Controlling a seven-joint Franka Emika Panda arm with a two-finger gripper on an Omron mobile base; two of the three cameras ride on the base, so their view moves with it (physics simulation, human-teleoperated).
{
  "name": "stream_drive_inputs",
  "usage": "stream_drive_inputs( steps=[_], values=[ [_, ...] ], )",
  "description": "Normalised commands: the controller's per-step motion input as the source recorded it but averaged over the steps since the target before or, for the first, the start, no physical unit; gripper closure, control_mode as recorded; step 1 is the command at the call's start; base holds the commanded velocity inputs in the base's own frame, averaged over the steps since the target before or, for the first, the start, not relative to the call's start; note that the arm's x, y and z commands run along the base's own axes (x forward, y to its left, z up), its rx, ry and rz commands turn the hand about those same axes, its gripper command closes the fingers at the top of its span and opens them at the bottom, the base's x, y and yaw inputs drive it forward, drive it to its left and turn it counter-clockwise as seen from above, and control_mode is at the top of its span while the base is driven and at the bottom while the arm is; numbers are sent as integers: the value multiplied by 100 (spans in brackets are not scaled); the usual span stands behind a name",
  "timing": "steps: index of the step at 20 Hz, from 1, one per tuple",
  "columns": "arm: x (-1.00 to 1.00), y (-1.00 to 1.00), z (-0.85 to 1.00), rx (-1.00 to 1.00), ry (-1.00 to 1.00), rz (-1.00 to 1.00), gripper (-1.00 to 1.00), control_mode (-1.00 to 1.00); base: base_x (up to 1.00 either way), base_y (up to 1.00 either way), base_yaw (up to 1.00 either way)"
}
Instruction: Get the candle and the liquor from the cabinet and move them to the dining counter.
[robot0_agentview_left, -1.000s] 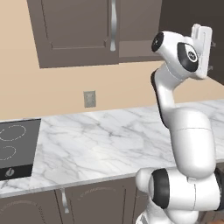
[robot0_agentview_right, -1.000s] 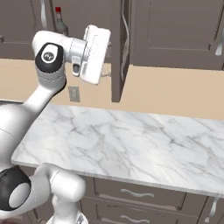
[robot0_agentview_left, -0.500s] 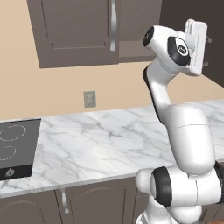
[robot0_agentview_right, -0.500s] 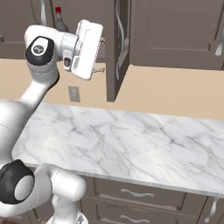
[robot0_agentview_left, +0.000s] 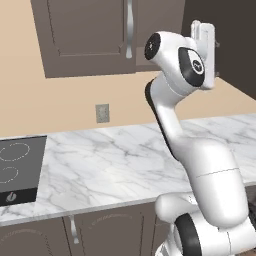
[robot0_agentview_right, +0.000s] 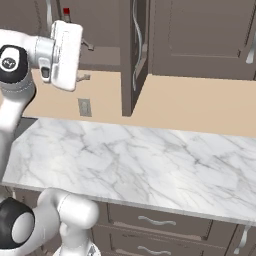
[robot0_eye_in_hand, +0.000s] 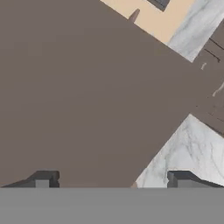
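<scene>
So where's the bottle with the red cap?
The liquor is up inside the open cabinet at the top left of the right base view. Just its red cap peeks out above the robot's white hand, left of the open door.

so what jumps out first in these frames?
The white arm rears up from the base, its hand raised to the dark wall cabinet, whose door stands ajar. The fingers are spread wide and hold nothing. In the right base view the liquor's red cap peeks out just above the hand.
</scene>
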Motion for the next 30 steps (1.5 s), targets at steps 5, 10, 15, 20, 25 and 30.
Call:
stream_drive_inputs(
  steps=[5, 10, 15, 20, 25, 30],
  values=[
    [-23, 66, 1, -16, 5, 53, -100, -100, 0, 0, 0],
    [-22, 55, 13, -28, 6, 60, -100, -100, 0, 0, 0],
    [0, 55, 7, -31, 9, 41, -100, -100, 0, 0, 0],
    [16, 47, 12, -25, 13, 10, -100, -100, 0, 0, 0],
    [21, 50, 19, -29, 27, 0, -100, -100, 0, 0, 0],
    [41, 33, 24, -20, 26, 2, -100, -100, 0, 0, 0]
  ],
)
